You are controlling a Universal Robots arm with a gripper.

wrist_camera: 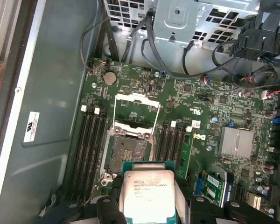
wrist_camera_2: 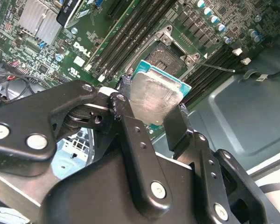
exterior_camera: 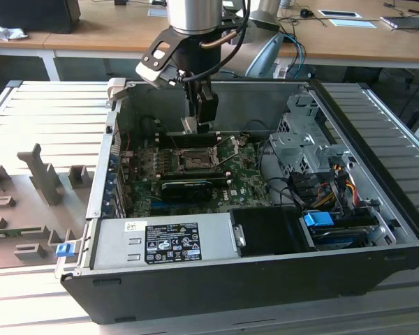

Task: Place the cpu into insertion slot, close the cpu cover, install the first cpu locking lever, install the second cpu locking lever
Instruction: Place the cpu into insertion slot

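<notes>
End effector [wrist_camera_2: 151, 111] clamped on cpu [wrist_camera_2: 154, 95], arm vert., hovering nr insertion slot [wrist_camera: 127, 151] w/ cpu cover [wrist_camera: 137, 99] open.

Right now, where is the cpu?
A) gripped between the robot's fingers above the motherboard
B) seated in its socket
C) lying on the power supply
A: the gripper is shut on the cpu, holding it over the motherboard, and the insertion slot is bare.

The cpu [wrist_camera: 147, 193], held in the claw [wrist_camera_2: 151, 106], hangs above the insertion slot [wrist_camera: 127, 154] — cpu cover [wrist_camera: 137, 97] raised alongside.
</notes>
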